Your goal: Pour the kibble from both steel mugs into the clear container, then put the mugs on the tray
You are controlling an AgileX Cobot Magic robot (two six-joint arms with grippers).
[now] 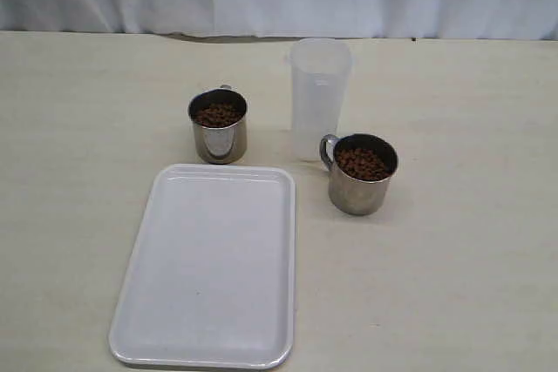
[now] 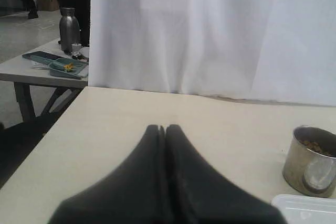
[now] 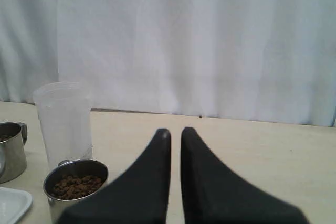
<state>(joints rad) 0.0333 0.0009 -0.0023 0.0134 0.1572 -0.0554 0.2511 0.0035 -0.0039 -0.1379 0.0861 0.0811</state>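
Risk: right mug [image 1: 362, 174] stands just beside the clear container [image 1: 317, 98], centre-right of the exterior frame, so a careless grab may topple the tall tumbler. Both mugs are nearly full of kibble [image 1: 217, 114]; early tilt spills. Left mug [image 1: 218, 126] centre-left, tray [image 1: 209, 263] lower centre. Left gripper [image 2: 165, 128] and right gripper [image 3: 175, 132] sit high and level over the table, jaws together, holding nothing.

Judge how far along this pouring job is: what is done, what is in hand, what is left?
Done: nothing yet. Both steel mugs hold kibble, the clear container looks empty, and the tray is bare. In hand: nothing; the left gripper and right gripper are shut on nothing, clear of the mugs. Left: both pours, then both mugs onto the tray.
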